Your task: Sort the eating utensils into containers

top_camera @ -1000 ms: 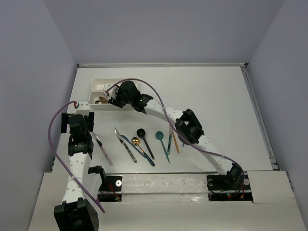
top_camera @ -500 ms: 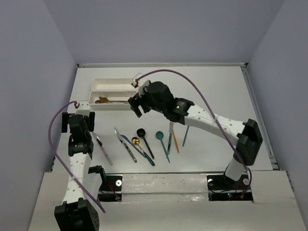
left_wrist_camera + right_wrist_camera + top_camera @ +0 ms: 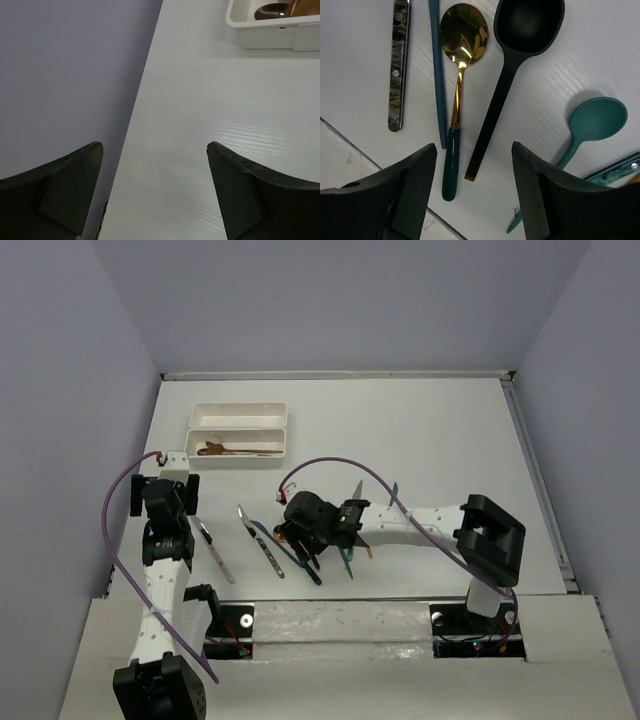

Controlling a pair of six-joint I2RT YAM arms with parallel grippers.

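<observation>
returning from the 11 o'clock tray with right gripper spread empty over the gold spoon, next pick likely.

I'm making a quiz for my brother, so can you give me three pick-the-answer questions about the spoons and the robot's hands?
1. Where is the copper spoon?
A) on the table
B) in the white tray nearer the arms
C) in a gripper

2. What colour is the handle end of the gold spoon?
A) red
B) white
C) teal

3. How is the right gripper?
A) open, holding nothing
B) shut on a spoon
C) shut on a knife

Answers:
1 B, it lies inside that tray's walls.
2 C, the wrist view shows teal below the gold stem.
3 A, it stands wide open with nothing in it.
</observation>
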